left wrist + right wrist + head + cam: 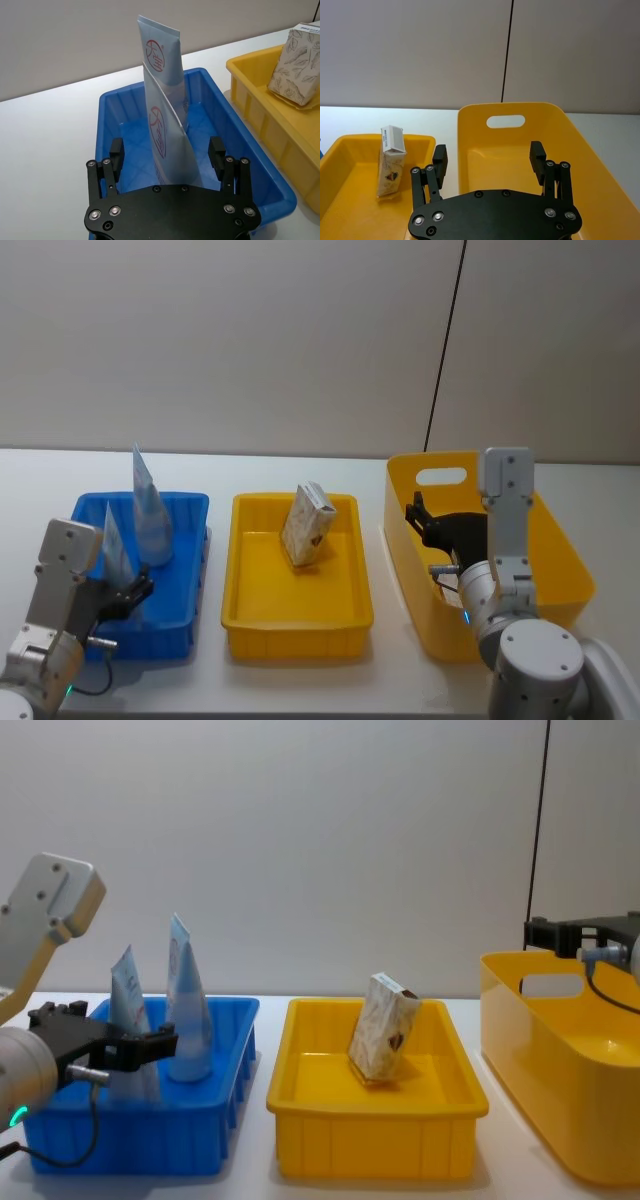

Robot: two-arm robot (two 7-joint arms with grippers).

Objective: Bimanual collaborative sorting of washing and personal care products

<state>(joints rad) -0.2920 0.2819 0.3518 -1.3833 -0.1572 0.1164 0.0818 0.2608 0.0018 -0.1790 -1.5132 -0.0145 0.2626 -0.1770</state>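
Blue plastic frames the work at the lower left of the head view, where the blue bin (185, 502) holds two pale tubes standing upright with their flat crimped ends up. The near tube (161, 115) rises between the fingers of the left gripper (166, 150), which are spread with a gap on either side of it and pinch nothing yet. The far tube (162, 55) stands just behind it, so close that I cannot tell whether the two touch. The likely trouble is a toppled tube. If one finger lands first, it would probably push the near tube against the far one and knock both over. The soft, thin body could also buckle or slip out if it is squeezed too high or lifted fast. At the centre of the frame, the yellow tray (295, 640) holds one beige carton (306, 525), tilted and leaning against the tray's back wall. At the right, the right gripper (489, 157) hovers above the tall yellow bin (560, 550) with its fingers apart and nothing between them, and the right wrist view shows the bin's bare floor.
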